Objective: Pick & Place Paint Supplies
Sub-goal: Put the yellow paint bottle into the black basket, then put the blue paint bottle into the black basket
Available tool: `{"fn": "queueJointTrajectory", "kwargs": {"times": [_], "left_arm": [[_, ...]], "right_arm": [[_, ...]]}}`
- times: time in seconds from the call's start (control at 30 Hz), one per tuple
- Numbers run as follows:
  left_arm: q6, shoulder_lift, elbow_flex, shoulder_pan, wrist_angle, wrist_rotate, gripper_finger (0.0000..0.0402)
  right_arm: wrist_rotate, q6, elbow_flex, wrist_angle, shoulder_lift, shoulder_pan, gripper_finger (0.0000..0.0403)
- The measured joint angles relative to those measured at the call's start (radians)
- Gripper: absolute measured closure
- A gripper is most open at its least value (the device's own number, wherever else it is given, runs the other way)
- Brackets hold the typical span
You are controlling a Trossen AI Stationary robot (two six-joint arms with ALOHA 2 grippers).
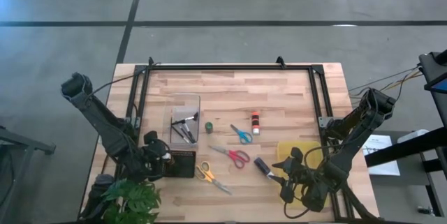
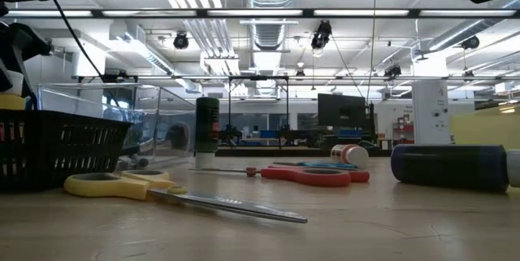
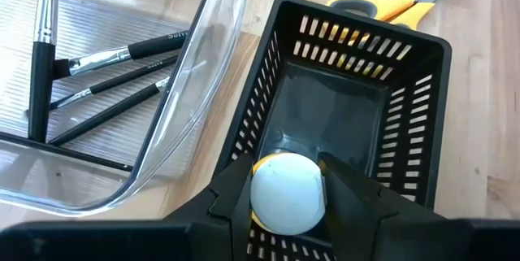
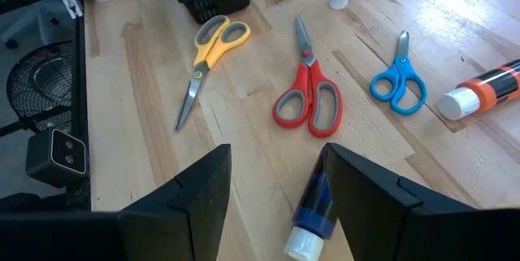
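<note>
From above, you see brushes point(image 1: 184, 126) already sorted into the clear tray point(image 1: 186, 102); three pairs of scissors and two tubes lie loose on the table beyond it, so most of the work remains.

At table height, the yellow scissors point(image 2: 154, 191) lie just beside the black basket point(image 2: 57, 145).

Your left gripper point(image 3: 288, 192) is clamped on a white-and-yellow pot point(image 3: 286, 192), held over that basket's open top.

Your right gripper point(image 4: 276, 181) is partly open, straddling the blue tube point(image 4: 314, 212), far from the basket.
</note>
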Motion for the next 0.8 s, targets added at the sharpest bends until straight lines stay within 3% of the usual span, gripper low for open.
{"fn": "queueJointTrajectory", "kwargs": {"times": [0.07, 0.27, 0.4, 0.7, 0.8], "left_arm": [[0.008, -0.003, 0.0, 0.0, -0.002, 0.002, 0.0269], [0.018, -0.008, -0.002, 0.0, -0.014, 0.02, 0.0156], [0.015, -0.013, -0.002, 0.0, -0.012, -0.016, 0.0106], [0.033, -0.096, -0.002, 0.001, 0.003, -0.135, 0.0083], [0.106, -0.138, -0.002, 0.001, 0.069, -0.178, 0.0083]], "right_arm": [[0.0, 0.0, 0.0, 0.0, 0.0, 0.0, 0.0206], [0.0, 0.0, 0.0, 0.0, 0.0, 0.0, 0.0206], [0.0, -0.002, 0.0, 0.001, 0.0, 0.0, 0.0206], [0.0, -0.011, 0.0, 0.006, 0.0, 0.0, 0.0206], [0.0, -0.019, 0.0, 0.013, 0.0, 0.0, 0.0206]]}}
